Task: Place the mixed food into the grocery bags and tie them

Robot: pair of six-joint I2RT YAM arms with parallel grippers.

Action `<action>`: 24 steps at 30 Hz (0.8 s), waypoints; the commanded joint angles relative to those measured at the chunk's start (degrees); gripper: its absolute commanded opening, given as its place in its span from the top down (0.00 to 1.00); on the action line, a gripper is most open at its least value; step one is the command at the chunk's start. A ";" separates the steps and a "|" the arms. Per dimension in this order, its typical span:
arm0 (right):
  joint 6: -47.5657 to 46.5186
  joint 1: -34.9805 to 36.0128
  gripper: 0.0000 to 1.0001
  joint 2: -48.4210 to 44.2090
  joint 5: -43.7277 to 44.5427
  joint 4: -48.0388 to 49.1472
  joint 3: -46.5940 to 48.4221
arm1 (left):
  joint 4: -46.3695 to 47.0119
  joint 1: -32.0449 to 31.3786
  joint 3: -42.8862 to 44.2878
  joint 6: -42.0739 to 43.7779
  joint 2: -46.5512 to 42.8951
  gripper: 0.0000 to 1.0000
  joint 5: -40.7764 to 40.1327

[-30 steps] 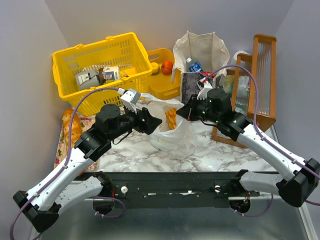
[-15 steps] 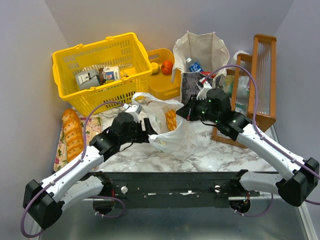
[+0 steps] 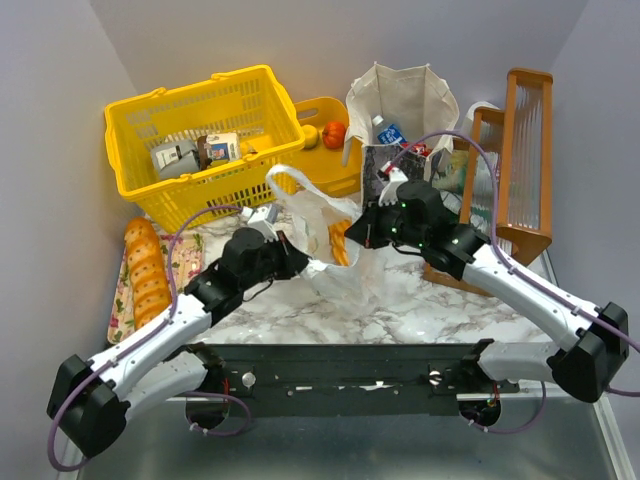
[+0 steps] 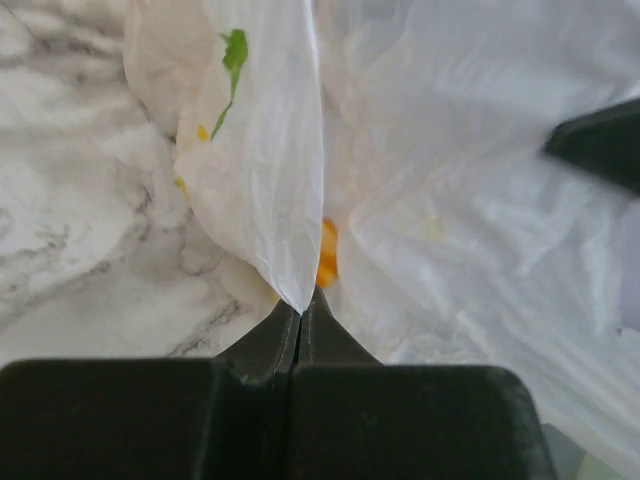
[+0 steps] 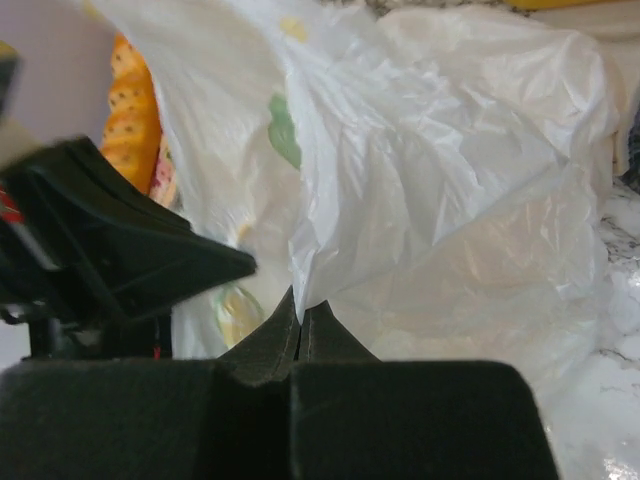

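Nearest in, the left end effector [image 4: 302, 305] is pinched tight on a fold of the thin plastic bag [image 3: 318, 212]. Straight across from it the right end effector [image 5: 302, 312] is clamped the same way on another gather of film, so both sides have a grip. The bag slumps on the marble surface [image 3: 300, 320] between the two, its mouth drawn up between the tips. Something orange-yellow shows through the film just beyond the left tips, though what it is I can't tell. No knot yet, no crossing of the two gathers, so by my reading loading of this bag looks finished and tying has only started. Beyond the right end effector the canvas tote [image 3: 400, 100] stands open, a water bottle [image 3: 385, 130] poking up inside and its handles loose, so that one looks untied too. Further out past the bag, a tomato [image 3: 334, 133] sits in the small yellow basket [image 3: 330, 168]. It may need packing, so there's plenty left to do.
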 commanded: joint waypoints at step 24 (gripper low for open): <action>-14.56 10.42 0.18 14.40 11.43 -10.26 21.50 | -27.43 24.03 12.40 20.54 -5.76 1.00 -11.24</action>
